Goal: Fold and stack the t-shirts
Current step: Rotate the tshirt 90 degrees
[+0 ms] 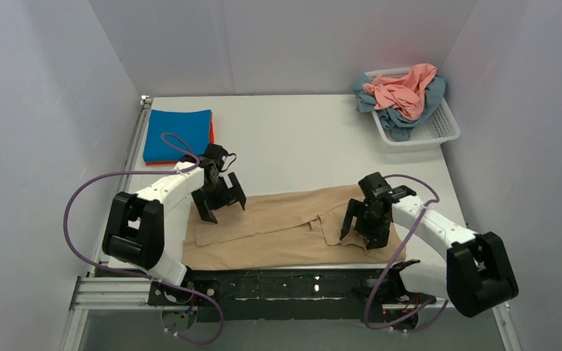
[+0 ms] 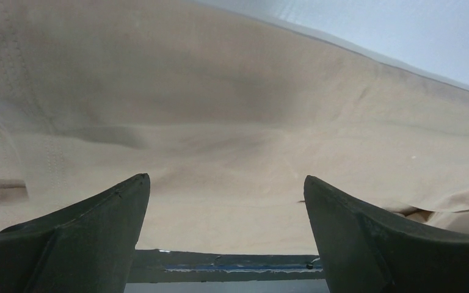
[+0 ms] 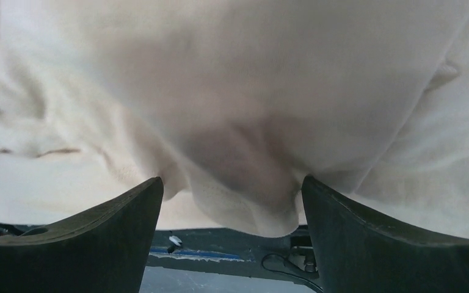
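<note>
A folded bright blue cotton t-shirt [image 1: 178, 131] lies at the far left corner of the table, on top of an orange-red t-shirt [image 1: 211, 134] of which only a thin edge shows. At the far right corner stands a white plastic lattice basket [image 1: 445, 124], holding a crumpled salmon-pink t-shirt [image 1: 406, 91] on a dusty teal-blue t-shirt [image 1: 399, 121]. The arms stand between them and the near edge.

There, a long tan-beige cotton t-shirt [image 1: 278, 234] is spread across the near edge, its upper part folded over lengthwise and a loose flap creased near the middle. The left gripper [image 1: 223, 208] hangs over its left end with fingers [image 2: 85, 232] spread wide and nothing between them but flat cloth below. The right gripper [image 1: 364, 235] is low over the right end, its fingers [image 3: 403, 238] also wide apart; a soft bulge of the tan cloth sits in the gap (not pinched, as far as the wrist view shows).

The flat white table [image 1: 300, 146] is bare at its middle. A black mounting rail [image 1: 285, 284] runs along its near edge, purple cables [image 1: 80, 197] loop from each arm, and plain pale grey walls [image 1: 285, 44] close in three sides.
</note>
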